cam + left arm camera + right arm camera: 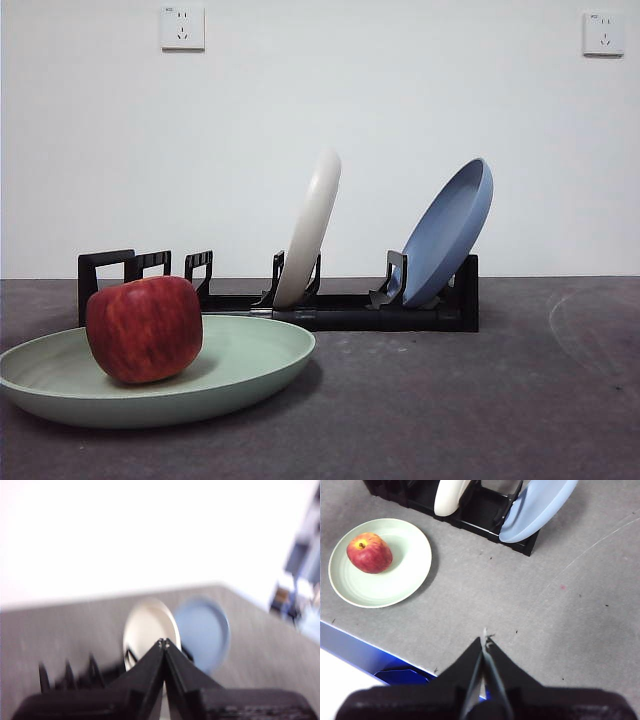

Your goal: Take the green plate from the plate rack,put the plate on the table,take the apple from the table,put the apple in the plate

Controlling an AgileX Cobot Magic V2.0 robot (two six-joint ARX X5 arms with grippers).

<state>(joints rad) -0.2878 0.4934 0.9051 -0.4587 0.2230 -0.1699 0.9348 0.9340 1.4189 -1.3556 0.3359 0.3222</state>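
Matte round green plate (240, 365) lies flat on the mottled grey worktop (480, 400), holding the blocky red apple (144, 328) at its 9 o'clock side. Behind, the black plate rack (330, 305) holds a cream plate (312, 225) and a blue plate (452, 228) leaning in its slots. Left gripper (163, 642) and right gripper (484, 639): jaws together, empty.

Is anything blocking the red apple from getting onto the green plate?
Nothing visible does: the blocky red apple already sits inside the round pale sage-green plate on the dark grey table, and both grippers are shut and away from it.
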